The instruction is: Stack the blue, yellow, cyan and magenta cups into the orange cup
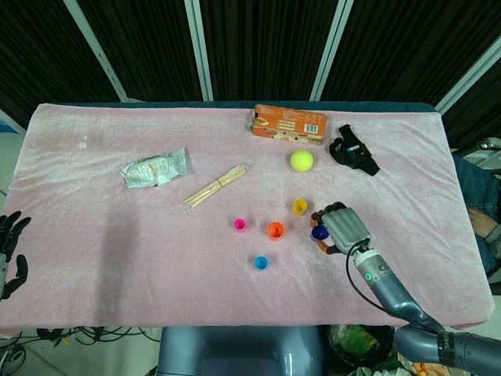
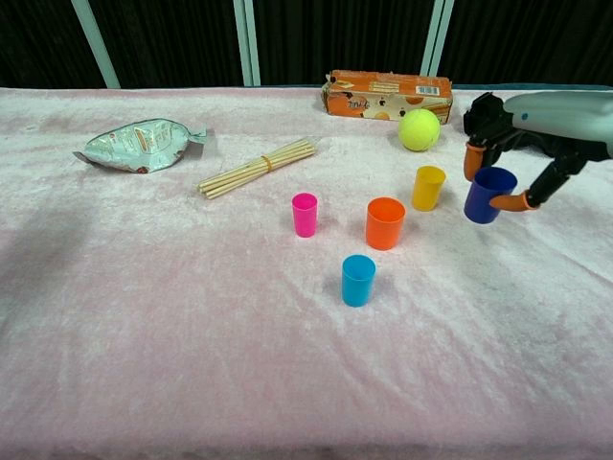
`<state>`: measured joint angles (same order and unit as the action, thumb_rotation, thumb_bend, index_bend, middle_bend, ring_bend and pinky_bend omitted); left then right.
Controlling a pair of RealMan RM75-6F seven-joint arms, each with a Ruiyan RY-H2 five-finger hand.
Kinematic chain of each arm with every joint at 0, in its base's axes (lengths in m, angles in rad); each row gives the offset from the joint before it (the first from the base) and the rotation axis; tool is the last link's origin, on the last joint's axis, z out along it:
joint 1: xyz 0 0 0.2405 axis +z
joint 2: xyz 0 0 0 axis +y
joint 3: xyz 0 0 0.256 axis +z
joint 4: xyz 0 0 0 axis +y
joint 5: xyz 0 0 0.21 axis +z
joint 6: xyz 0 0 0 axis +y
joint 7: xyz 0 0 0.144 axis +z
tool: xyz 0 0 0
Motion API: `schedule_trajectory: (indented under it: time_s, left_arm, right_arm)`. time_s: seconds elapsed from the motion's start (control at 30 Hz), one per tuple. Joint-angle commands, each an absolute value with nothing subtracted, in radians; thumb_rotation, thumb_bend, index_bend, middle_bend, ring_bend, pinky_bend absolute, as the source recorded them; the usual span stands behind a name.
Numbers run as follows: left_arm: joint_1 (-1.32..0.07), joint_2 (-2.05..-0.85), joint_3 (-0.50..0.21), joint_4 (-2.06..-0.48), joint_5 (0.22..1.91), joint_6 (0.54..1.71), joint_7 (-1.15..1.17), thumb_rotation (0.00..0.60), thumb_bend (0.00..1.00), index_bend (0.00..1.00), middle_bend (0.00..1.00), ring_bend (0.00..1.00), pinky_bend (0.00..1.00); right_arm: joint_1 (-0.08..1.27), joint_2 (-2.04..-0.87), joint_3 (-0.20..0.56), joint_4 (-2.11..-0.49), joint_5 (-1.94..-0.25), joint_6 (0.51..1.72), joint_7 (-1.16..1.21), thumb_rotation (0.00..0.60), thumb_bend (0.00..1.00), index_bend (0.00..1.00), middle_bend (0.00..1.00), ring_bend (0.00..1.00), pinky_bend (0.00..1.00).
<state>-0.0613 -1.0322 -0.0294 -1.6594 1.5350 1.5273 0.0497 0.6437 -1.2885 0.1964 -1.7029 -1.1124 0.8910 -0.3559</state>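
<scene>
My right hand [image 1: 341, 227] [image 2: 546, 125] grips the blue cup [image 1: 318, 233] [image 2: 488, 195] and holds it upright above the cloth, to the right of the yellow cup [image 1: 299, 207] [image 2: 427, 188]. The orange cup [image 1: 275, 230] [image 2: 385, 223] stands in the middle, open end up. The magenta cup [image 1: 240, 225] [image 2: 305, 214] stands to its left and the cyan cup [image 1: 261, 262] [image 2: 358, 280] nearer the front edge. My left hand [image 1: 9, 252] hangs open off the table's left edge, seen only in the head view.
A tennis ball [image 1: 301, 160] [image 2: 419, 129], an orange box [image 1: 289, 124] [image 2: 387, 95] and a black object [image 1: 354, 151] [image 2: 510, 126] lie at the back right. A bundle of wooden sticks [image 1: 215, 186] [image 2: 257, 168] and a foil packet [image 1: 156, 168] [image 2: 140, 144] lie to the left.
</scene>
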Motion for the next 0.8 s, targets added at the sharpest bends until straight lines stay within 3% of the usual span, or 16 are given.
schedule_trajectory:
  time_s: [0.03, 0.8]
  left_arm:
    - [-0.061, -1.032, -0.029, -1.66, 1.536, 1.528, 0.05, 0.6, 0.71, 0.1, 0.04, 0.0, 0.01]
    - [-0.06, -1.03, -0.03, -1.651, 1.537, 1.532, 0.054, 0.6, 0.71, 0.09, 0.04, 0.0, 0.01]
  right_arm:
    - [0.71, -1.28, 0.233, -1.739, -1.029, 0.851, -0.411, 0.6, 0.33, 0.51, 0.5, 0.29, 0.21]
    - [0.899, -1.386, 0.222, -1.715, -0.829, 0.857, -0.543, 0.6, 0.33, 0.51, 0.49, 0.29, 0.21]
